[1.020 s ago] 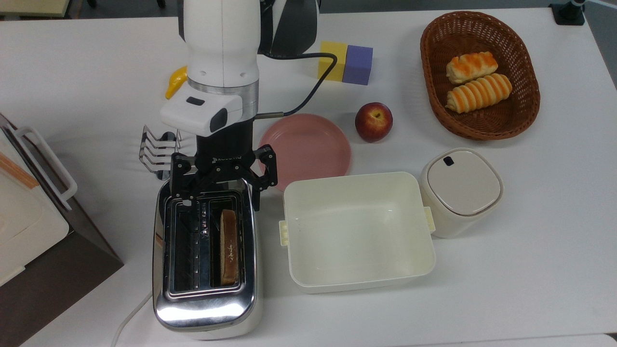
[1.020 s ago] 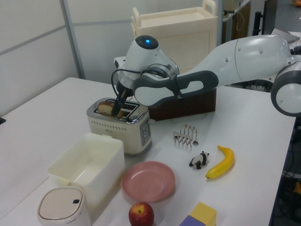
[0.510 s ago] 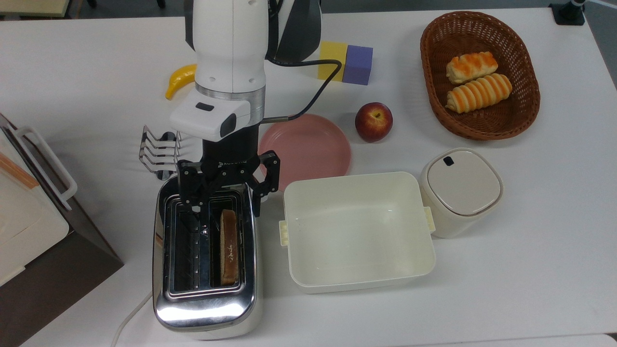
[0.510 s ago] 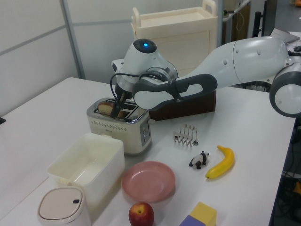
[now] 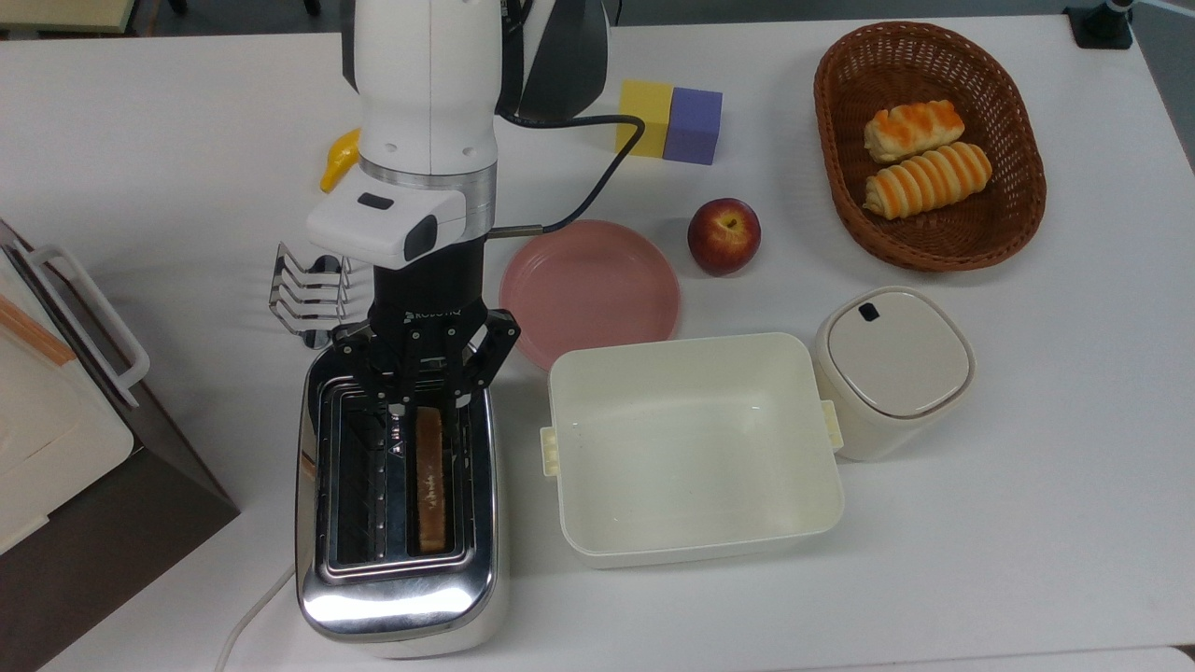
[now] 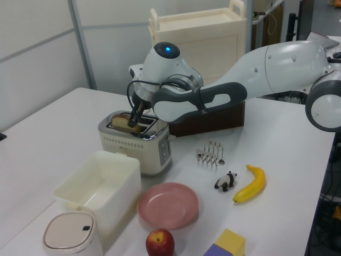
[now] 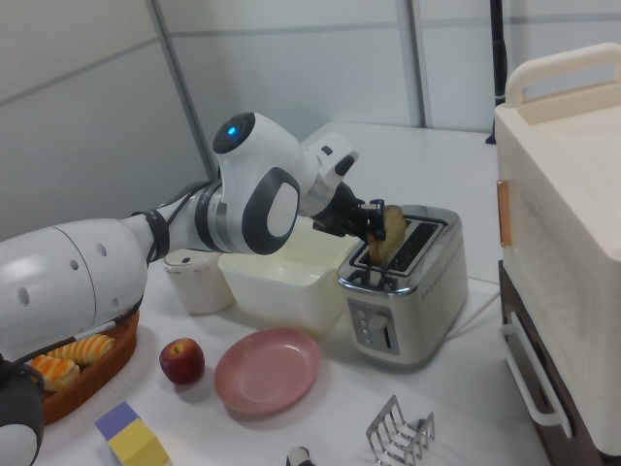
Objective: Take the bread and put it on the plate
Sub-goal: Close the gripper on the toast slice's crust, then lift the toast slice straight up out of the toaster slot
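Note:
The bread [image 5: 429, 476] is a brown slice standing edge-up in the right slot of a chrome toaster [image 5: 397, 597]. My gripper [image 5: 429, 403] reaches down over the toaster's far end, its black fingers closing in on both sides of the slice. In the right view the bread [image 7: 393, 231] sticks up out of the toaster [image 7: 408, 301] with the gripper [image 7: 374, 221] closing around it. The left view shows the gripper [image 6: 133, 120] at the bread [image 6: 121, 121]. The pink plate [image 5: 597, 289] lies empty on the table just beyond the toaster, toward the top view's right.
A cream tub [image 5: 691, 448] sits right beside the toaster, with a lidded canister [image 5: 892, 369] next to it. An apple [image 5: 724, 235], a basket [image 5: 934, 257] of rolls, foam blocks [image 5: 667, 121], a banana [image 5: 338, 159] and a toast rack [image 5: 303, 299] stand around. A cabinet [image 5: 56, 420] fills the top view's left edge.
My gripper shifted toward the top view's left and lower over the toaster. Its fingers went from wide open to partly closed around the slice, which moved slightly toward the top view's left.

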Motion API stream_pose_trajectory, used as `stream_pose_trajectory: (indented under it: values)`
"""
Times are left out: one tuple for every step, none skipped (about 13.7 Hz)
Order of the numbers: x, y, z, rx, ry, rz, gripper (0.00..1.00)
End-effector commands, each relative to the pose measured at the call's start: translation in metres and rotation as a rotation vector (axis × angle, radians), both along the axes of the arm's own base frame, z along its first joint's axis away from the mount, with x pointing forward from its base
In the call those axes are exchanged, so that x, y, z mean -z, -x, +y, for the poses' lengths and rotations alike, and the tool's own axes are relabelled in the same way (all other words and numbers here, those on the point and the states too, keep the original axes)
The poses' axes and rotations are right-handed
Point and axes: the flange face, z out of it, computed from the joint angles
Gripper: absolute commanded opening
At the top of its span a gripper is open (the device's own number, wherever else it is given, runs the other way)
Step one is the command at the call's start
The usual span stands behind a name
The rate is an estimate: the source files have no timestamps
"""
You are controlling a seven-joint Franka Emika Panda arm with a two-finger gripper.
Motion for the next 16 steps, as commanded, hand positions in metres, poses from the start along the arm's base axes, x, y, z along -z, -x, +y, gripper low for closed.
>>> stream_pose_trajectory:
  values:
    - [-0.002, -0.002, 0.001, 0.003, 0.006, -0.020, 0.00]
    - [-0.002, -0.002, 0.001, 0.003, 0.006, -0.019, 0.00]
    - [-0.001, -0.001, 0.000, 0.005, 0.006, -0.016, 0.00]
    - [0.000, -0.001, 0.000, 0.004, 0.006, -0.014, 0.00]
    - [-0.001, -0.001, 0.000, 0.006, 0.005, -0.016, 0.00]
    - [-0.003, 0.000, 0.000, 0.006, 0.004, -0.019, 0.00]
    - [-0.006, 0.000, -0.003, 0.011, 0.004, -0.023, 0.00]
    - [-0.013, 0.001, -0.004, 0.016, 0.000, -0.033, 0.00]
    - [-0.028, 0.005, -0.004, 0.021, -0.003, -0.046, 0.00]
    - [-0.046, 0.010, -0.003, 0.022, -0.004, -0.068, 0.00]
    - [-0.069, 0.017, 0.000, 0.034, -0.009, -0.096, 0.00]
    - [-0.084, 0.026, 0.002, 0.065, -0.026, -0.101, 0.00]
    - [-0.094, 0.032, 0.011, 0.072, -0.033, -0.087, 0.00]
    - [-0.101, 0.037, 0.020, 0.072, -0.039, -0.066, 0.00]
    - [-0.111, 0.042, 0.025, 0.076, -0.041, -0.059, 0.00]
    - [-0.123, 0.049, 0.029, 0.085, -0.043, -0.057, 0.00]
